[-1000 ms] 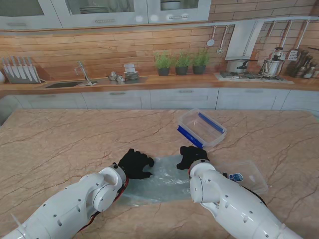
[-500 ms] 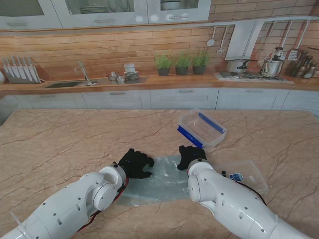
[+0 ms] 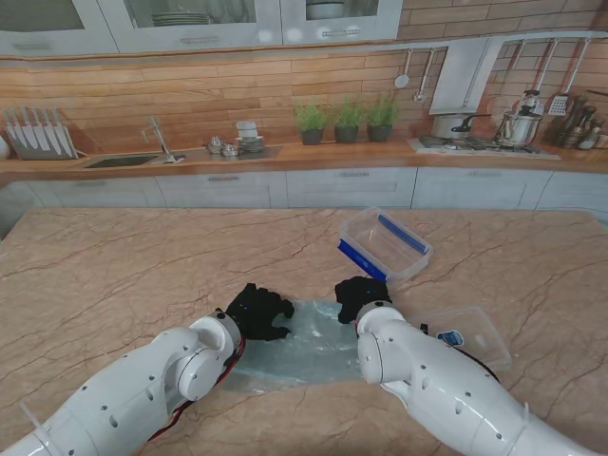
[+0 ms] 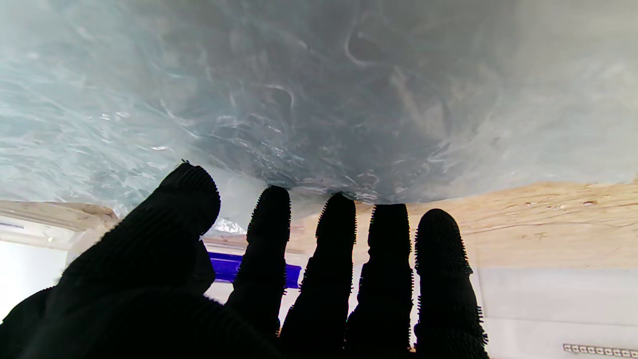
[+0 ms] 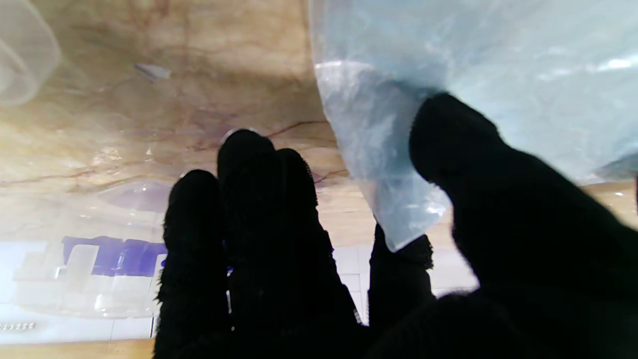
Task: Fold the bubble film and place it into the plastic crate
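Observation:
The bubble film (image 3: 302,347) lies as a pale, crinkled sheet on the marble table, between my two arms. My left hand (image 3: 258,312), in a black glove, rests at the film's far left edge. Its fingers (image 4: 336,239) are straight and apart, with the film (image 4: 299,99) just past their tips, and it holds nothing. My right hand (image 3: 357,296) is at the film's far right corner. Its thumb (image 5: 473,164) and a finger pinch the corner of the film (image 5: 389,199), which is raised off the table. The clear plastic crate (image 3: 385,247) with blue clips stands open beyond my right hand.
A clear lid (image 3: 467,332) with a blue label lies on the table to the right of my right forearm. The kitchen counter with the sink (image 3: 123,160), potted herbs (image 3: 347,119) and stove runs along the far wall.
My right hand has shifted a little to the left and farther from me, taking the film's corner with it. The left hand has stayed nearly still.

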`<action>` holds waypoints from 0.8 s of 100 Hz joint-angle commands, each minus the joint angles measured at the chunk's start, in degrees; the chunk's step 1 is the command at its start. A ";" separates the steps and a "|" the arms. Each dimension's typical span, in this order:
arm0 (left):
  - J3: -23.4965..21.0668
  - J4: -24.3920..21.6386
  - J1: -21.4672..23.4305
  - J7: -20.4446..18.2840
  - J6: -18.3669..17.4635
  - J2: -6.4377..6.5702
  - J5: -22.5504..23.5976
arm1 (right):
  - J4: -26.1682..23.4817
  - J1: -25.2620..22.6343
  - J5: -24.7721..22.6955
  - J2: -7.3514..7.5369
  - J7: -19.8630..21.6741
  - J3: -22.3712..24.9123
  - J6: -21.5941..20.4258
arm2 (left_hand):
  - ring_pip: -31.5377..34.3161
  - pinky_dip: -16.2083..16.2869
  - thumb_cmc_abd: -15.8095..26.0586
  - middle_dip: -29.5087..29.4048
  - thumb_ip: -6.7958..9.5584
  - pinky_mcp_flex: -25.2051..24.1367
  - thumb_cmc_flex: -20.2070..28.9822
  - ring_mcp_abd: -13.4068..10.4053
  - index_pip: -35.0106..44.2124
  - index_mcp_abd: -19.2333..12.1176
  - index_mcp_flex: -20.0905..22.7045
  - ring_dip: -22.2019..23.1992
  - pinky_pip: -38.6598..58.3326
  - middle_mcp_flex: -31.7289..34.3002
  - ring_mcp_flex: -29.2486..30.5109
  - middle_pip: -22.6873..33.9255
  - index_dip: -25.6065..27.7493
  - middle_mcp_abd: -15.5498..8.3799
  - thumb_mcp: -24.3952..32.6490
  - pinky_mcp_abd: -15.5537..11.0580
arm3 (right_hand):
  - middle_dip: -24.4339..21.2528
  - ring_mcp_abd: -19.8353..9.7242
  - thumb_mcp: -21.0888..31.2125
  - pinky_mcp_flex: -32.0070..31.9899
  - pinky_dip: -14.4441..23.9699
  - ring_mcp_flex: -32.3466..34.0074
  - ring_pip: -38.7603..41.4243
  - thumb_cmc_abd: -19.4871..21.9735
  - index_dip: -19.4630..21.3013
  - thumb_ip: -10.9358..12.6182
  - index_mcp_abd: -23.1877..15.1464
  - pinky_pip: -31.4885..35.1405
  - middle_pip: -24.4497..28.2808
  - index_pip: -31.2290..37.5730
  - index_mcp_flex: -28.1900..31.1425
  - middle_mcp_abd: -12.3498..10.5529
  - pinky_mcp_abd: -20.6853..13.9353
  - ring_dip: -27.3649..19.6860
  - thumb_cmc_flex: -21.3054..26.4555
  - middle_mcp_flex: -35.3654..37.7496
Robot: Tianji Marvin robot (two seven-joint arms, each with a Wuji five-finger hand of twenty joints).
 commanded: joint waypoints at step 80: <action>-6.71 -2.74 7.20 7.31 -0.06 -2.07 -4.41 | -9.56 -10.94 13.86 -1.96 -5.96 16.27 -14.39 | 2.59 1.25 -0.24 -1.19 2.97 -0.45 -0.40 1.70 -4.90 3.15 -3.88 1.80 3.89 -2.14 -3.65 -0.28 -2.99 1.50 4.22 -0.02 | -10.49 7.94 -1.29 -4.97 -10.63 -1.64 -30.93 8.97 4.90 2.35 0.51 -20.16 -11.75 4.20 -2.96 1.87 6.68 -16.75 4.06 8.90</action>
